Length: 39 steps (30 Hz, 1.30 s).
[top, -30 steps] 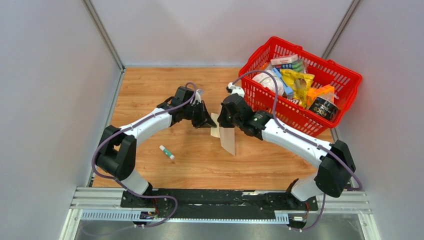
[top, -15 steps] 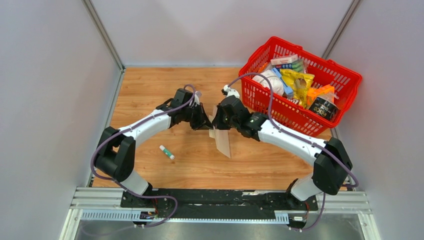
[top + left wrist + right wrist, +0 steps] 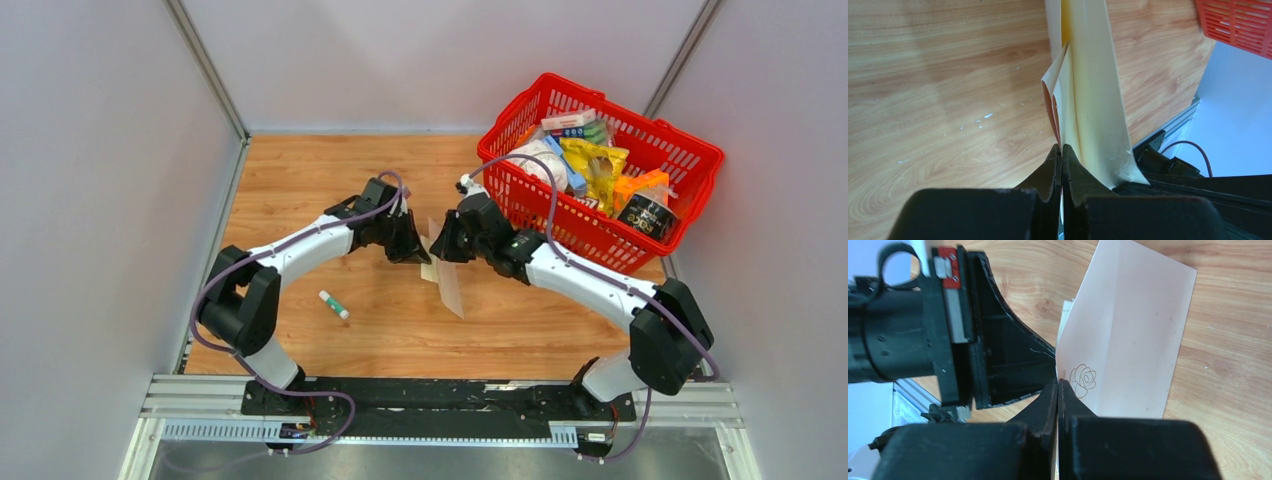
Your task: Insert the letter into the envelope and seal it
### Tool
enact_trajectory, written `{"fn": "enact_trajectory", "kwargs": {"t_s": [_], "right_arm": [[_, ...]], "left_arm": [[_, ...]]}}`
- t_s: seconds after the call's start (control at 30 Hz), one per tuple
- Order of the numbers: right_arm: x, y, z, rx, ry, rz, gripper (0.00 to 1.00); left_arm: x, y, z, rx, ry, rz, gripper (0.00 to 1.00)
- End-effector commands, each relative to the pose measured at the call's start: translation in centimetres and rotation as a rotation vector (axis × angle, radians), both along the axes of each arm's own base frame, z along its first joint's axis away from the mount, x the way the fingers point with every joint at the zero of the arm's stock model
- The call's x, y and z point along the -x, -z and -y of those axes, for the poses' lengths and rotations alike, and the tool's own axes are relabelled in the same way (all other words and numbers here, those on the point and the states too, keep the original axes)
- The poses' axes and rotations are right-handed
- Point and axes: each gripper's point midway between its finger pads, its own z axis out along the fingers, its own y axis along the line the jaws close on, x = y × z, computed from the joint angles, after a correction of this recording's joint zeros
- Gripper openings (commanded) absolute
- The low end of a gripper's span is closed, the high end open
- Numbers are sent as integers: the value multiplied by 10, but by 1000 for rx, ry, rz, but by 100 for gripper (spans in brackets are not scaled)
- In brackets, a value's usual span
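My left gripper [image 3: 411, 246] is shut on the bottom edge of the envelope [image 3: 1093, 100], a pale cream-yellow paper standing edge-on above the table. In the left wrist view its layers gape slightly just above the fingertips [image 3: 1054, 159]. My right gripper [image 3: 442, 247] is shut on a corner of the letter [image 3: 1133, 335], a pinkish-beige sheet with a small rose drawing. From above, the letter [image 3: 452, 288] hangs below the two grippers, which nearly touch, with the envelope [image 3: 430, 266] between them. The left gripper's black body [image 3: 998, 355] fills the left of the right wrist view.
A red basket [image 3: 668, 140] full of packaged goods stands at the back right, close behind the right arm. A white glue stick with a green label [image 3: 334, 305] lies on the wooden table [image 3: 300, 170] at the front left. Grey walls enclose the table.
Both grippers have stayed close together over the middle of the table. The letter still hangs from the right gripper. Both stay shut on their papers.
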Motion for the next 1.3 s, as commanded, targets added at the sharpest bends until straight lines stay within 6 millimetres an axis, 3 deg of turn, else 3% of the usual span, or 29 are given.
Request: {"fn": "enact_trajectory", "kwargs": {"t_s": [0.0, 0.2, 0.4, 0.63, 1.0, 1.27], "right_arm": [[-6, -38, -6, -112, 1, 60, 0], [-8, -36, -7, -125, -12, 31, 0], [-10, -40, -11, -161, -13, 23, 0], [-15, -48, -10, -169, 8, 30, 0], [-24, -57, -5, -160, 54, 38, 0], [-34, -49, -18, -203, 80, -6, 0]], "left_arm": [[-6, -5, 14, -1, -15, 17, 0], [-10, -15, 28, 46, -4, 44, 0], [-8, -5, 35, 0, 12, 35, 2], [-7, -11, 38, 23, 21, 68, 40], [-3, -48, -6, -40, 7, 226, 62], [2, -56, -60, -146, -59, 266, 63]]}}
